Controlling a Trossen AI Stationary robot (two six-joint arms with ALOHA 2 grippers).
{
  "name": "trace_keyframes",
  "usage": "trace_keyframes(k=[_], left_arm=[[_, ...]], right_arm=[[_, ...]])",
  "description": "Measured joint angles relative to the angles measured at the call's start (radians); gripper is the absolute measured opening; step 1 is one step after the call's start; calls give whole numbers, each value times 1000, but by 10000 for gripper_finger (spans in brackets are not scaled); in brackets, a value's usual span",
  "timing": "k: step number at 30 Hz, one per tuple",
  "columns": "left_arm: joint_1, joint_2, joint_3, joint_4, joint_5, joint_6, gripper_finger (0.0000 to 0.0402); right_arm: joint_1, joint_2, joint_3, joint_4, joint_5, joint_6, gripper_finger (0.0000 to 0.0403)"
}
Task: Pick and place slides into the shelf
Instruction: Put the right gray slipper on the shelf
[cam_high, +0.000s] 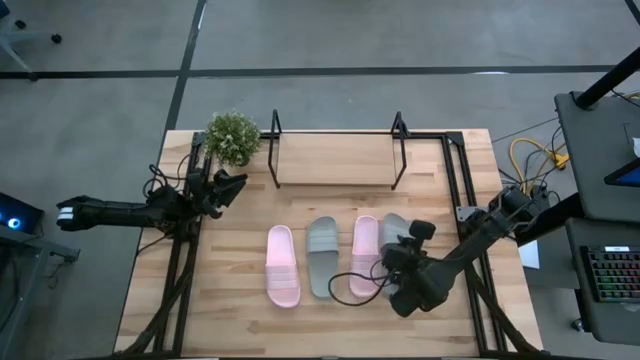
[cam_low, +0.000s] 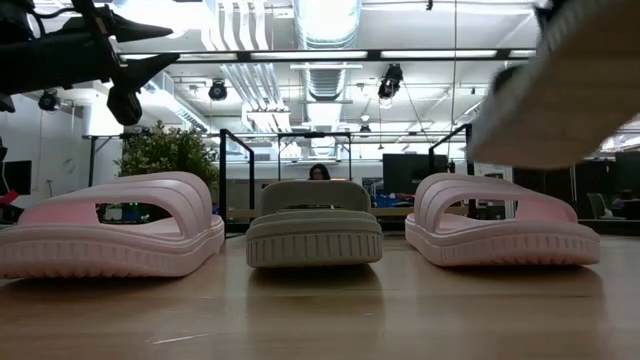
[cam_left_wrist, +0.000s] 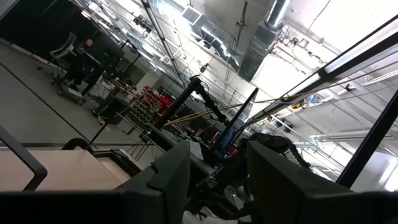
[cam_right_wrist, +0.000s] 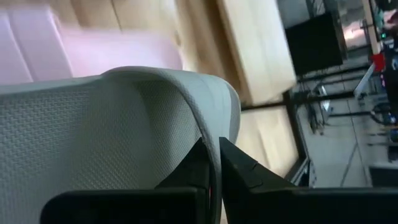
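Observation:
Three slides lie soles down in a row on the table: a pale pink one (cam_high: 283, 266) (cam_low: 110, 225), a grey one (cam_high: 322, 257) (cam_low: 314, 225) and a second pink one (cam_high: 364, 254) (cam_low: 500, 220). My right gripper (cam_high: 397, 256) (cam_right_wrist: 214, 169) is shut on the second grey slide (cam_high: 396, 229) (cam_low: 570, 85), at the right end of the row. The shelf (cam_high: 335, 158) stands at the table's far edge, with nothing on its wooden base. My left gripper (cam_high: 238, 183) (cam_left_wrist: 217, 180) is open and hovers by the shelf's left end. My right gripper pinches the grey slide by its side rim (cam_right_wrist: 214, 140), one finger on the textured footbed side and one outside. The fingers come from the table's near right. The low view shows the slide lifted clear and tilted, its sole (cam_low: 560, 100) facing the camera.
A small green potted plant (cam_high: 232, 137) stands at the shelf's left end, close to my left gripper. Black frame rails (cam_high: 458, 190) run along both table sides. A cable (cam_high: 350, 275) loops over the table near the right pink slide.

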Motion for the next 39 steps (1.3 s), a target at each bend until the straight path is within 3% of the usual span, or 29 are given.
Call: trace_keyframes(k=[6,12,18,23,27,39], left_arm=[[0,0,0,0,0,-1,144],[0,2,0,0,0,-1,144],[0,-1,0,0,0,-2,144],[0,1,0,-1,0,-1,144],[0,1,0,0,0,-1,144],[0,-1,0,0,-12,-1,144]], right_arm=[[-76,-10,141,-16,98,-151,11],[-198,-63,196,-15,183,-311,11],[-324,-131,240,28,182,-492,11],[-432,-189,270,147,105,-653,11],[-501,-215,288,251,111,-838,11],[-767,-146,285,421,78,-1255,11]])
